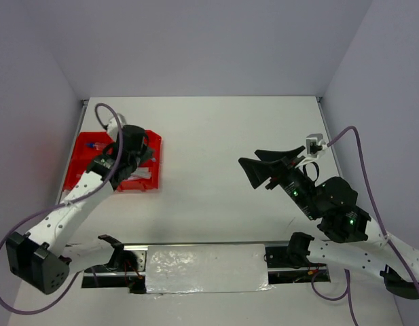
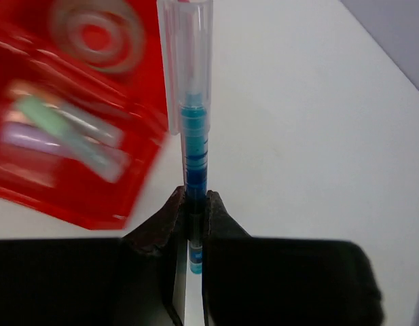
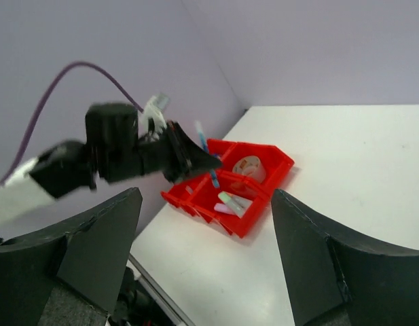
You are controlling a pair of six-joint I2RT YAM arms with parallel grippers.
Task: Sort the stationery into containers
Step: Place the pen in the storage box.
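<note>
Stationery sorting looks mostly handled, judging by how bare the desk (image 1: 216,129) is: nothing loose shows on it, and everything sits in or above the one red tray (image 1: 82,151) on its left side. The left end effector (image 2: 192,204) is pinched narrow on a single blue pen (image 2: 194,129), gripping it near one end so the long clear barrel sticks out past the fingers. The pen hangs over the tray's edge, not touching it. That end grip probably makes it easier to aim the pen lengthwise into a compartment. The right end effector (image 3: 206,197) is spread wide with nothing in it, parked well apart on the right side of the desk and facing the tray, likely just out of the way. Counting: one pen in the air, one tape roll (image 3: 248,166) in its own compartment, and at least two pastel markers (image 3: 229,204), one green and one purplish, lying together in the next compartment. They're too blurry to count exactly. The top view also shows something small and blue (image 1: 92,144) in a far compartment, maybe another pen.
</note>
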